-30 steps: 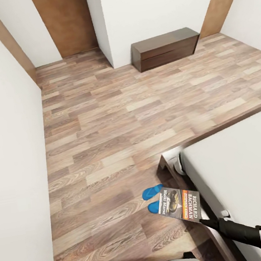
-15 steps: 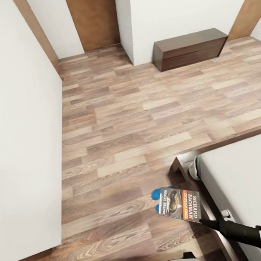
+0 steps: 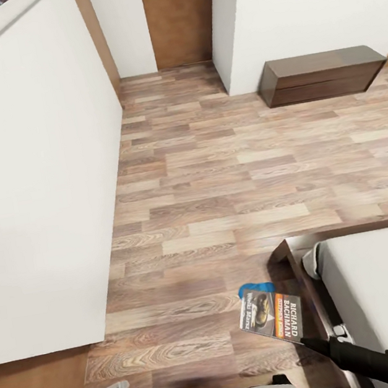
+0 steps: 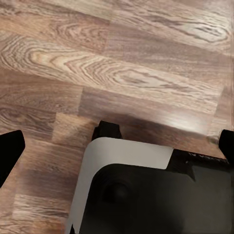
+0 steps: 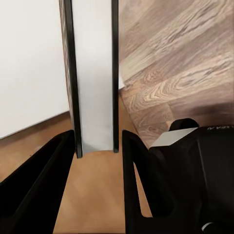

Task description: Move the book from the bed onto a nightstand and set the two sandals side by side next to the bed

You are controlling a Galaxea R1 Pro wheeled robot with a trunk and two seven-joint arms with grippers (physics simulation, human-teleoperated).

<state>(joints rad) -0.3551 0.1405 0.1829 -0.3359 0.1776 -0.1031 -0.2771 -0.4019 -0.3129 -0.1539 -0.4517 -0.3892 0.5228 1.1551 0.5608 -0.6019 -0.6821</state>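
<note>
Pinching the book (image 3: 271,317) edge-on, right tool (image 5: 96,146) over wood floor (image 3: 215,172)

The book (image 3: 271,317) covers all but a sliver of one blue sandal (image 3: 254,287); the bed (image 3: 385,295) is cut off at the head view's right edge.

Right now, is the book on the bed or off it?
Off it: the book hangs over the floor, clamped in the right hand.
</note>
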